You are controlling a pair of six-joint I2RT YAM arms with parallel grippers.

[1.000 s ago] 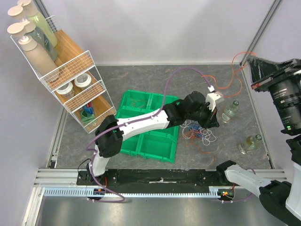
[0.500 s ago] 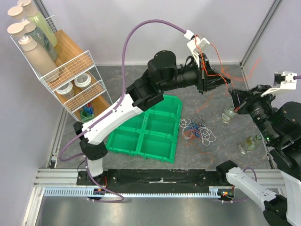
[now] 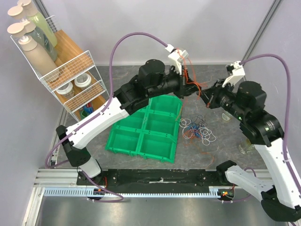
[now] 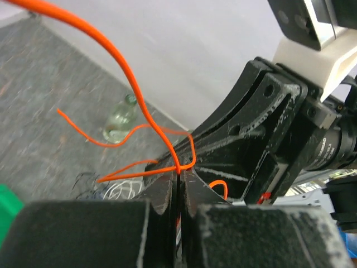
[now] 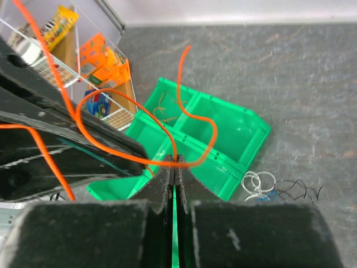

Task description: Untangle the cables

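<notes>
Left fingers (image 4: 174,190) risen from desk (image 3: 117,80), now up beyond 2 o'clock corner of green tray (image 3: 143,136), pinching orange cable (image 4: 138,99). Right fingers (image 5: 172,173) came close, pinching same cable. Other cables (image 3: 198,131) remain on desk, 3 o'clock of tray. Orange one seems nearly free.
</notes>
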